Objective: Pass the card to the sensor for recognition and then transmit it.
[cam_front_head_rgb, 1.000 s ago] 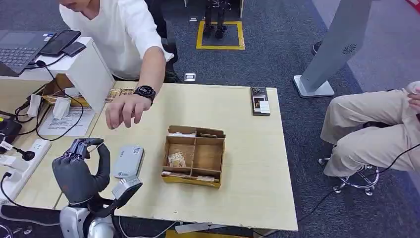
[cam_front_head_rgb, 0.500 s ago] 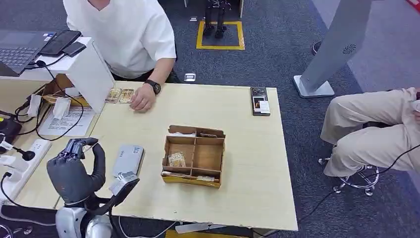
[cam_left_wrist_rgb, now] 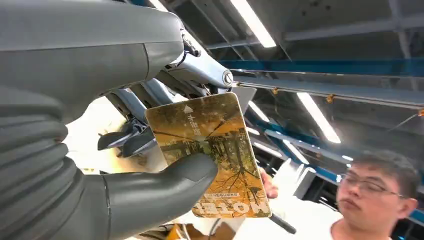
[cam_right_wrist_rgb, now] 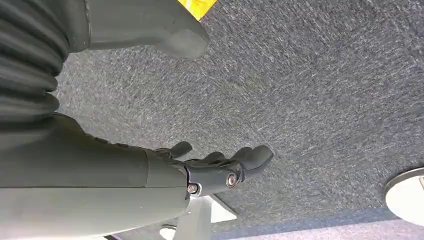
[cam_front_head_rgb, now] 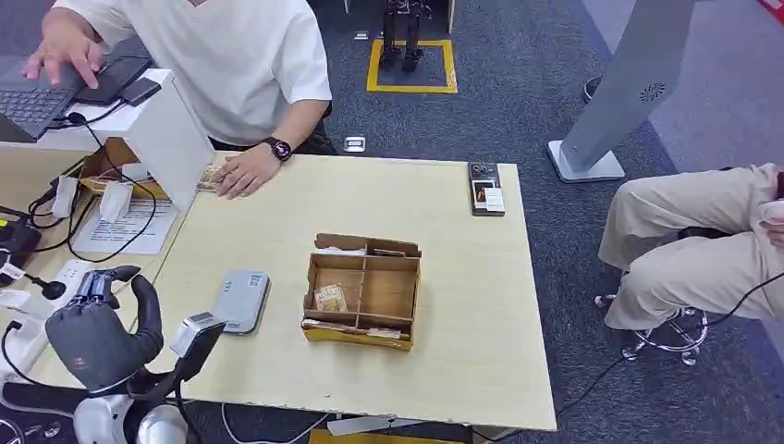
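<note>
The left hand (cam_left_wrist_rgb: 100, 165) pinches a yellow-brown printed card (cam_left_wrist_rgb: 210, 155) between thumb and fingers, near the pale wooden surface's (cam_front_head_rgb: 462, 370) front-left corner; the right hand (cam_right_wrist_rgb: 165, 170) hangs empty, fingers apart.

An office-like robot test space: grey carpet (cam_front_head_rgb: 518, 65) with a yellow floor marking (cam_front_head_rgb: 411, 65), a laptop (cam_front_head_rgb: 32, 97) far left, power strips (cam_front_head_rgb: 37, 305), exposed ceiling strip lights (cam_left_wrist_rgb: 252, 22).

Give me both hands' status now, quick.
Left hand: holds the card, pinched between thumb and fingers.
Right hand: holds nothing, fingers extended, hanging above the carpet.
</note>
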